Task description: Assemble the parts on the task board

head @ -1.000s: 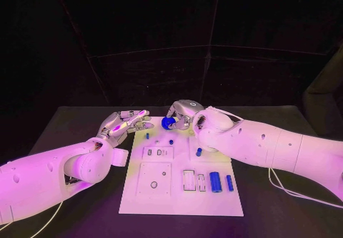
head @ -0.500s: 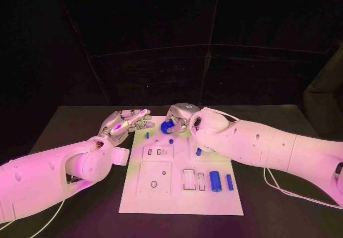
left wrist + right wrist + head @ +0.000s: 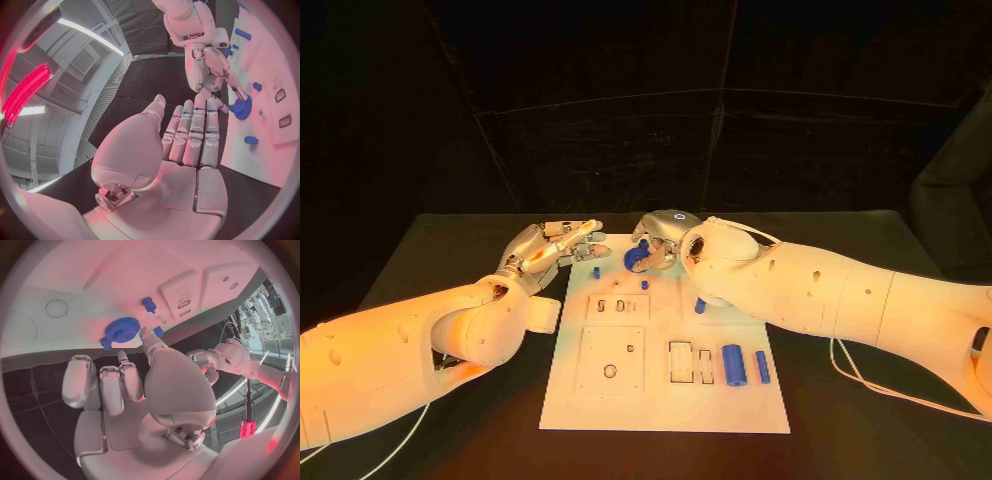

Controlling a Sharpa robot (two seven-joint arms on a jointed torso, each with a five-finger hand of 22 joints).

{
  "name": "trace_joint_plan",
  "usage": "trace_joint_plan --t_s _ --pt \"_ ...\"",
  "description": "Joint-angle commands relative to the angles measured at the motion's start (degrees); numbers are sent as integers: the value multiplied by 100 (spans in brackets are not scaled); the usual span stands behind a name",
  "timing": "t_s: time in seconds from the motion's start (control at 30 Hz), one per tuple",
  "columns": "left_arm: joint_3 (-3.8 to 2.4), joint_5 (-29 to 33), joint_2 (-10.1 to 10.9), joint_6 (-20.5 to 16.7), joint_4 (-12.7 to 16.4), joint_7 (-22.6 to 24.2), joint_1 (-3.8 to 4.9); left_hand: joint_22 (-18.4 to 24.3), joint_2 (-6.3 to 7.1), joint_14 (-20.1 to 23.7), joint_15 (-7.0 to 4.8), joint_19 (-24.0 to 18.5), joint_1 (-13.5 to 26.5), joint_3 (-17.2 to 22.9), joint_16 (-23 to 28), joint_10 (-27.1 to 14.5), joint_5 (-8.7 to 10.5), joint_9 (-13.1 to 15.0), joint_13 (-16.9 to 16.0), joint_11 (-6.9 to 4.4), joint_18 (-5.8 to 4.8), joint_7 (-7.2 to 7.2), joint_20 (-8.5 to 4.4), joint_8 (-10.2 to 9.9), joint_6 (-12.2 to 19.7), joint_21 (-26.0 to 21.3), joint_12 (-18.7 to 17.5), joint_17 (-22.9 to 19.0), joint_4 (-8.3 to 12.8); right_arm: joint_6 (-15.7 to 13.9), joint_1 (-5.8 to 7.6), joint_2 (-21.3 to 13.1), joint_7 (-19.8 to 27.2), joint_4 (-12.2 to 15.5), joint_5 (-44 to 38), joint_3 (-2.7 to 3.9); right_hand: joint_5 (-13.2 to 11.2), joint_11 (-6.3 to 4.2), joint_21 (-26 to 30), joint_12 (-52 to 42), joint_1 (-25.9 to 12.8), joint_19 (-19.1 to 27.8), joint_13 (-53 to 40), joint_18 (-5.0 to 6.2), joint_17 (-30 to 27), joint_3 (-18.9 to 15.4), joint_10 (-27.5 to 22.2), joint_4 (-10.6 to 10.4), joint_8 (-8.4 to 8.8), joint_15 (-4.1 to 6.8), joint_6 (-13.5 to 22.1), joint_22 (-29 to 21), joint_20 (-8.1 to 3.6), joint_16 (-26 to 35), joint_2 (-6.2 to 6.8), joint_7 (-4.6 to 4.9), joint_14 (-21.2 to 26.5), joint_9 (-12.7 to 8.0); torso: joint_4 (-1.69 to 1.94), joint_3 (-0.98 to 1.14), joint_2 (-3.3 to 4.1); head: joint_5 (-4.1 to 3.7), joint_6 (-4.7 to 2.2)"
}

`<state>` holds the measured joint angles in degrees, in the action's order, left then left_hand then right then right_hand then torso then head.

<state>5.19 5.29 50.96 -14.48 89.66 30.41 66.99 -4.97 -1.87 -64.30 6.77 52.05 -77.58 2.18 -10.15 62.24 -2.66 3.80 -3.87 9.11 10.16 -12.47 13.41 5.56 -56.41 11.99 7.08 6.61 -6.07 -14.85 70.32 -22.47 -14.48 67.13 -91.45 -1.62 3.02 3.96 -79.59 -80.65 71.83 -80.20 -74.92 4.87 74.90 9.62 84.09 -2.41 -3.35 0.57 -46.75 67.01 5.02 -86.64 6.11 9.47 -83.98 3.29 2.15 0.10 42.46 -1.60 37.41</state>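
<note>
The white task board lies in the middle of the table. My right hand hovers over the board's far end and pinches a blue gear between its fingertips. The right wrist view has the gear close to the board's surface, and the left wrist view has the gear at the right hand's fingertips. My left hand is beside the board's far left corner, holding nothing, with its fingers stretched out straight. Small blue pegs stand near the gear.
A short blue piece lies mid-board on the right. A thick blue cylinder and a thinner blue bar lie at the near right, beside rectangular slots. A cable runs over the black table on the right.
My right hand has shifted slightly left and lowered the blue gear toward the board. The left hand has stayed almost still.
</note>
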Motion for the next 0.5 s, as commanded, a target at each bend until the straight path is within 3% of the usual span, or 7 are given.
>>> trace_joint_plan --t_s 0.03,0.1,0.17,0.27,0.4,0.5 --pt "-4 10 -5 53 4 44 10 8 -51 -37 7 41 0 4 22 40 -6 0 8 8 40 0 15 -31 -55 -25 -39 10 33 -10 15 10 -43 -2 -46 3 -19 54 -11 45 -40 -2 -586 -40 638 -167 46 -101 40 -52 474 -4 64 -31 80 45 -430 -20 5 -2 1 -1 2" --pt "-4 10 -3 51 4 39 10 8 -51 -37 7 41 0 4 22 40 -6 0 8 8 40 0 15 -31 -55 -25 -39 10 33 -17 15 4 -57 -2 -38 3 -14 90 -18 75 -36 -2 -559 -40 659 -370 22 -257 38 -83 704 6 100 -39 91 76 -433 -20 3 -1 -1 3 7" --pt "-4 10 -1 50 5 37 10 8 -51 -37 7 41 0 4 22 40 -6 0 8 8 40 0 15 -31 -55 -25 -39 10 33 -23 14 -8 -64 4 -22 3 -11 114 -25 80 62 -1 -556 -40 671 -569 12 -453 11 -110 584 15 138 -44 61 107 -433 4 1 -1 -1 4 7" --pt "-4 10 1 51 4 35 10 8 -51 -37 7 41 0 4 22 40 -6 0 8 8 40 0 15 -31 -55 -25 -39 10 33 -100 13 -49 -59 36 2 2 17 127 -31 69 104 -1 -567 -39 675 -634 17 -564 -10 -119 398 21 147 -46 19 102 -434 21 0 0 -3 3 7" --pt "-4 10 5 56 0 33 9 8 -51 -37 7 41 0 4 22 40 -6 0 8 8 40 0 15 -31 -55 -25 -39 10 33 -503 1 -244 32 231 140 1 216 102 -52 33 138 -14 -600 -42 691 -676 39 -692 -98 -104 -201 54 143 -52 -100 67 -437 76 -3 9 -2 5 7" --pt "-4 10 14 58 -1 33 9 8 -51 -37 7 41 0 4 22 40 -6 0 8 8 40 0 15 -31 -55 -25 -39 10 33 -852 -6 -494 246 461 376 1 333 85 -63 18 192 -21 -614 -45 694 -692 48 -708 -112 -90 -312 69 131 -53 -146 49 -437 79 -22 15 -3 14 5"
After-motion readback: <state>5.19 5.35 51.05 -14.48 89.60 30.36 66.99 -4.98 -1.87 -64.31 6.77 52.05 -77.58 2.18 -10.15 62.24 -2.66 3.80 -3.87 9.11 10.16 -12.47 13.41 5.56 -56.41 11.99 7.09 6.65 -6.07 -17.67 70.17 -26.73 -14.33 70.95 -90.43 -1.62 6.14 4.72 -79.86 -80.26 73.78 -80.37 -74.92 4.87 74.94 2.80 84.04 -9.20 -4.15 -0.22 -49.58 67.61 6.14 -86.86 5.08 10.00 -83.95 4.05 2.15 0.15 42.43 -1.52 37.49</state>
